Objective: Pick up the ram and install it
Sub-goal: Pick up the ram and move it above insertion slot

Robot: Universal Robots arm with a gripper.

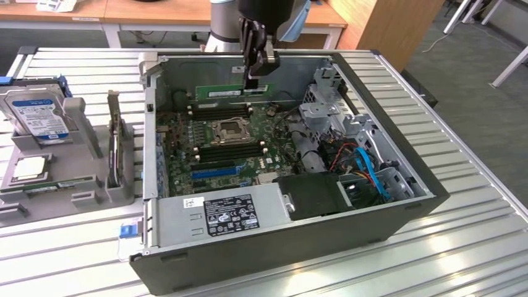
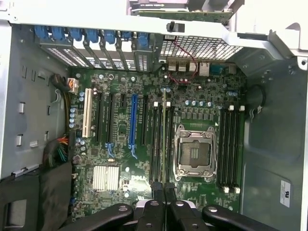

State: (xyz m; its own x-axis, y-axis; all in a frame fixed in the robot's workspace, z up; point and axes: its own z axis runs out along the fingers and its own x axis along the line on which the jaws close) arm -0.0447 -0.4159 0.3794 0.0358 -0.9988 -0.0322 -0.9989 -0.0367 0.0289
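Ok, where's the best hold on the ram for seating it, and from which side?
Its upper long edge, from straight above, pinching the two flat faces. The ram hangs on edge, its lower edge facing the motherboard. The gripper is shut on it that way, toward the exterior view's right end; nearer mid-length would likely press more evenly.

Place: robotics lab | Cues: slatted metal bench (image 1: 462, 247), open computer case (image 1: 272, 253), wooden desks (image 1: 165, 11)
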